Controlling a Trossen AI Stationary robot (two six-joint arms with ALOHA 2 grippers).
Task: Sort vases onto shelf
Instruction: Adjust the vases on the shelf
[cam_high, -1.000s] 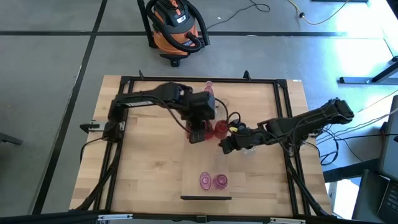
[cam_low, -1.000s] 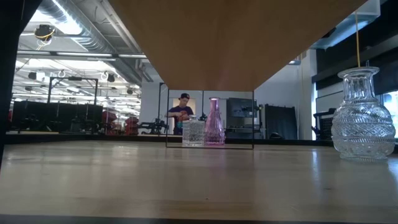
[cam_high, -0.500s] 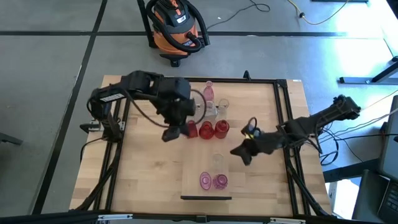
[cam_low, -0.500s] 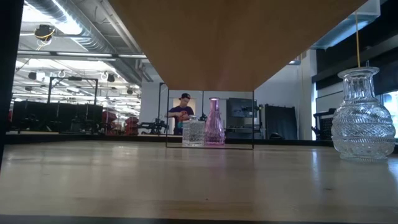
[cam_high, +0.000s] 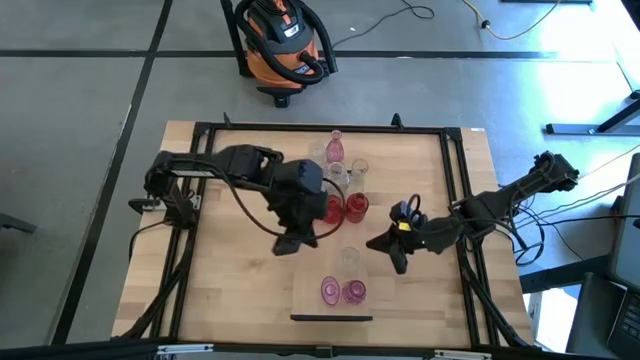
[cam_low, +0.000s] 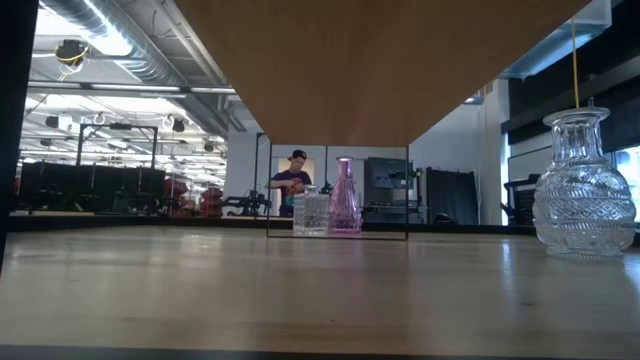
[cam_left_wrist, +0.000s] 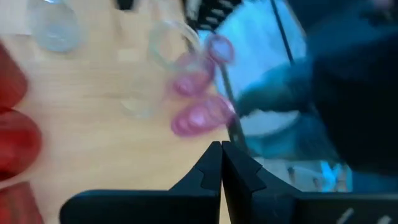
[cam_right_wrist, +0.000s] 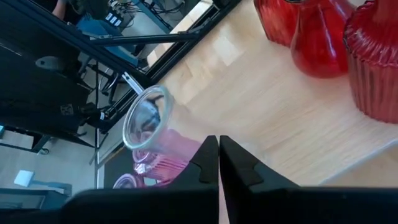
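High view frames placed the left gripper (cam_high: 288, 243) over the table's middle, just in front of two red vases (cam_high: 345, 208), and the right gripper (cam_high: 392, 248) beside a clear vase (cam_high: 349, 259) standing near the middle of the shelf (cam_high: 310, 298). Two pink vases (cam_high: 341, 291) were seen upright on that shelf nearer the camera, while a tall pink vase (cam_high: 335, 146) and more clear ones were grouped at the table's far edge.

Both pairs of jaws were shown pressed together and empty only in the wrist views: the left fingers (cam_left_wrist: 211, 171) met in front of blurred pink vases (cam_left_wrist: 198, 109), the right fingers (cam_right_wrist: 211, 158) in front of the clear vase's rim (cam_right_wrist: 147, 117) with red vases (cam_right_wrist: 323, 37) beyond. A cut-glass decanter (cam_low: 583, 190) and a distant person (cam_low: 290, 185) were recorded only in the low view.

Compared with half a second before, the left arm had been swung toward the shelf, and the right gripper had shifted little. No writing could be read.
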